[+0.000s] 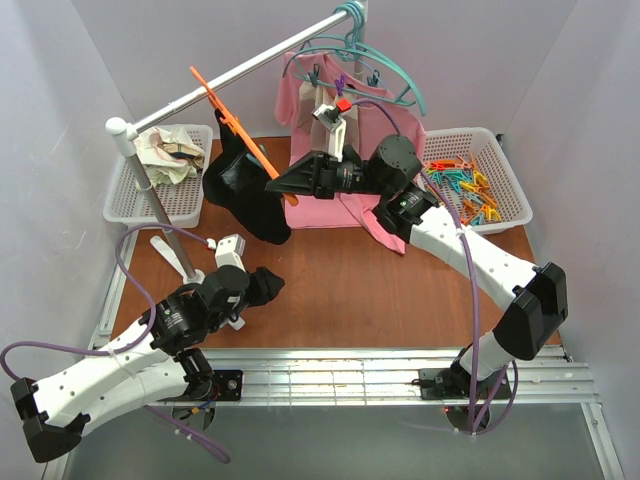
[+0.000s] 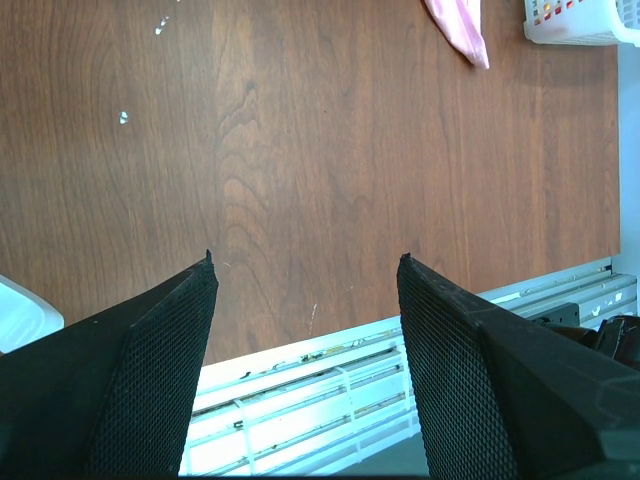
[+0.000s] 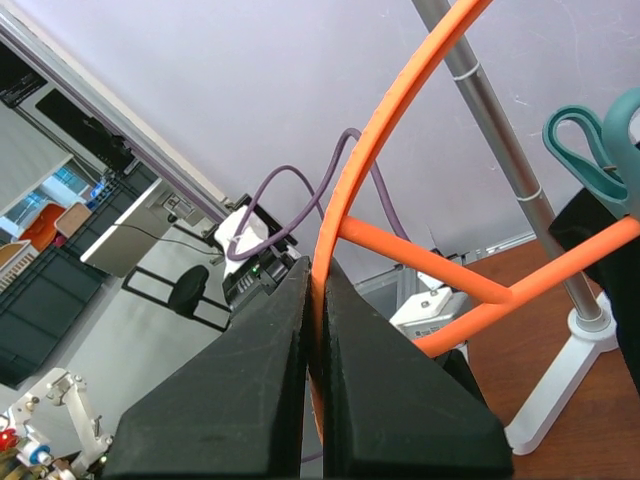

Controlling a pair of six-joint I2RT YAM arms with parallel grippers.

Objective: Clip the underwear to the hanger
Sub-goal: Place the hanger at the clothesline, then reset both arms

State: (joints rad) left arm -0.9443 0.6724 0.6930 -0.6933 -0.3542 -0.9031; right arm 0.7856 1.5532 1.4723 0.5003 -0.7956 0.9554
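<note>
The orange hanger [image 1: 232, 118] hangs by its hook from the metal rail [image 1: 250, 70]. The black underwear [image 1: 240, 195] droops from it toward the table. My right gripper [image 1: 273, 186] reaches in from the right and is shut on the hanger's lower end. In the right wrist view the orange hanger [image 3: 400, 100] is pinched between the closed fingers of the right gripper [image 3: 317, 265], and black cloth [image 3: 612, 250] shows at the right edge. My left gripper [image 1: 272, 285] hovers low over the table's front, open and empty. In its own view the left gripper [image 2: 305, 258] frames bare wood.
A white basket [image 1: 128, 205] at the left holds beige-striped cloth. Another basket [image 1: 512, 175] at the right holds coloured clothespins. A pink shirt [image 1: 352, 208] hangs from teal hangers [image 1: 372, 62] behind my right arm. The rail's stand post [image 1: 165, 225] rises near the left gripper.
</note>
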